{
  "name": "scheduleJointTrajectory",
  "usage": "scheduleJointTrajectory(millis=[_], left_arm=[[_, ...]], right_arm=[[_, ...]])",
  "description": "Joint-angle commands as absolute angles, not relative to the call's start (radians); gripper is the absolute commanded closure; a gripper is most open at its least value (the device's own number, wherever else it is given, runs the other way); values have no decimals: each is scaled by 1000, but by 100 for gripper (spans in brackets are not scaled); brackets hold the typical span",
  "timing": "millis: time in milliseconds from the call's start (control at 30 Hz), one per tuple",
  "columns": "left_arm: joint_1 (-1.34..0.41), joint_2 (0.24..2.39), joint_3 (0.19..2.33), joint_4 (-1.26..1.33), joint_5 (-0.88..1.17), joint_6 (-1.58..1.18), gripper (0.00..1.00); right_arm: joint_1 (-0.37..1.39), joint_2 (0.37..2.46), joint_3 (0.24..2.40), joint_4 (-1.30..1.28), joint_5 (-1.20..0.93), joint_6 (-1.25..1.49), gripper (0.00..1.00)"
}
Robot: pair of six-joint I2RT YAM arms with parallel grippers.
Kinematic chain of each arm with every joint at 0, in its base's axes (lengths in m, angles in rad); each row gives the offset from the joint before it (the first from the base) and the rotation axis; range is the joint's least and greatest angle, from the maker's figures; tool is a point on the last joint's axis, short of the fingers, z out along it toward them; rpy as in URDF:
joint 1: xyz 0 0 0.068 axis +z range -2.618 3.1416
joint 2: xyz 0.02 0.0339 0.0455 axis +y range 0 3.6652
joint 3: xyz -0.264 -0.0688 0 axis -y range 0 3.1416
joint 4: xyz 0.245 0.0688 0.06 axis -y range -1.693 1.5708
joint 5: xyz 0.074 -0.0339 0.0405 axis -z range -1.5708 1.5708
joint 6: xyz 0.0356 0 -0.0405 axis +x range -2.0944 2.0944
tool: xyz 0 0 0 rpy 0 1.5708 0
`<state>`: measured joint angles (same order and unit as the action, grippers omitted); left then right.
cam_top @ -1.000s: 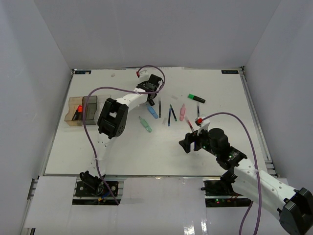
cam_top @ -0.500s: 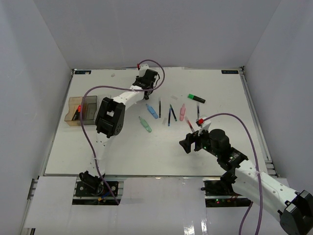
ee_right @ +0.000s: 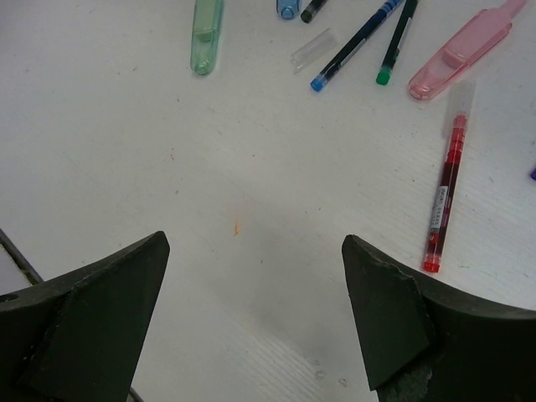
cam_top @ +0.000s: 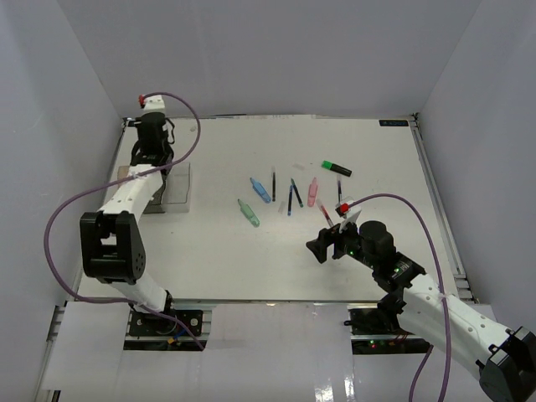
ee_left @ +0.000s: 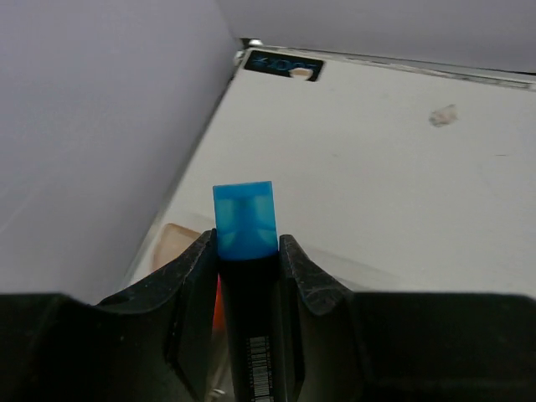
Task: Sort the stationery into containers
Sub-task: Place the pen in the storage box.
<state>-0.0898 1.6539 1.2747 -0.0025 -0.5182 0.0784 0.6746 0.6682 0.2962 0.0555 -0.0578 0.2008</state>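
Surface: white table inside pale enclosure walls, with a black label at its far left corner.
Containers: row of small transparent boxes at the left side of the table, largely covered by the left arm in the top view.
Container contents: the amber box shows an orange-red item inside, just left of the held highlighter; contents of the other boxes cannot be told.
Left gripper: clamped on the blue-capped highlighter, above the containers.
Highlighter axis: in line with the fingers, black barrel back between them, blue cap projecting past the fingertips toward the far left corner.
Right gripper: jaws spread wide and holding nothing, above bare table near the red pen.
Loose stationery, mid-table: green pastel piece, pink pastel piece, blue pastel piece, blue-tipped pen and green-tipped pen.
Outlier: green-capped highlighter, farther back on the right, lying at a slant.
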Motion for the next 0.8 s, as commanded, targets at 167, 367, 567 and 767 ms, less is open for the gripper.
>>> scheduleJointTrajectory(millis=[167, 367, 567, 767], left_arm=[[107, 1539, 1029, 189, -393, 301, 71], [169, 1562, 971, 219, -371, 371, 71], [190, 1575, 891, 248, -334, 426, 65], [204, 1604, 861, 279, -288, 443, 61]], right_arm=[[678, 634, 284, 109, -87, 190, 10], [678, 630, 281, 114, -97, 192, 10], [678, 627, 281, 113, -92, 190, 10], [678, 621, 278, 112, -91, 192, 10]])
